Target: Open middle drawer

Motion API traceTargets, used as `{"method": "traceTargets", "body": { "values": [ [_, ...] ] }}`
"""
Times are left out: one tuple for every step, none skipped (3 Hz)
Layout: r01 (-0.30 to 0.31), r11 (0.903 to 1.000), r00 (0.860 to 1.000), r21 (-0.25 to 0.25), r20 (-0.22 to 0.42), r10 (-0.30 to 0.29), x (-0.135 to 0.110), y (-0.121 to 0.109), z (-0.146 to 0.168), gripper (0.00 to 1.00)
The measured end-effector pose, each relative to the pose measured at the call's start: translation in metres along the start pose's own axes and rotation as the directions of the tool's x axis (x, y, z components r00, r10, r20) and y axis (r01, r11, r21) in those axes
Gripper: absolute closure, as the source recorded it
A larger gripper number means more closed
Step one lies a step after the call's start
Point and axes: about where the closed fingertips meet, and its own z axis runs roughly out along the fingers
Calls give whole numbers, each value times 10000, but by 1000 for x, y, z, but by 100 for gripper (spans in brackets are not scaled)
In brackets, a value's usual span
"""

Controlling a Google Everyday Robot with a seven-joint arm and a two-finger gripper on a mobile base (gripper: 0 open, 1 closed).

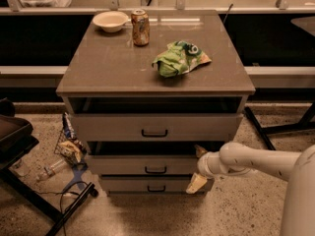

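I have the tool [198, 167] at the right end of the middle drawer [142, 164], its fingers [196, 183] spread wide, one above the drawer front and one below. The drawer is second of three in the cabinet, a dark gap showing above its front, its bar handle [155, 170] left of the tool. On the counter [98, 68]: a white bowl [110, 20], a drink can [140, 27] and a green snack bag [179, 58].
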Motion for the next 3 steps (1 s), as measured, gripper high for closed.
{"method": "traceTargets", "body": {
  "values": [
    [6,10000,10000,-32,12,-6,-1,1,2,18],
    [11,10000,10000,-62,22,-11,-2,2,3,41],
    [-76,9999,9995,-113,-295,73,5,13,-6,64]
  ]
}}
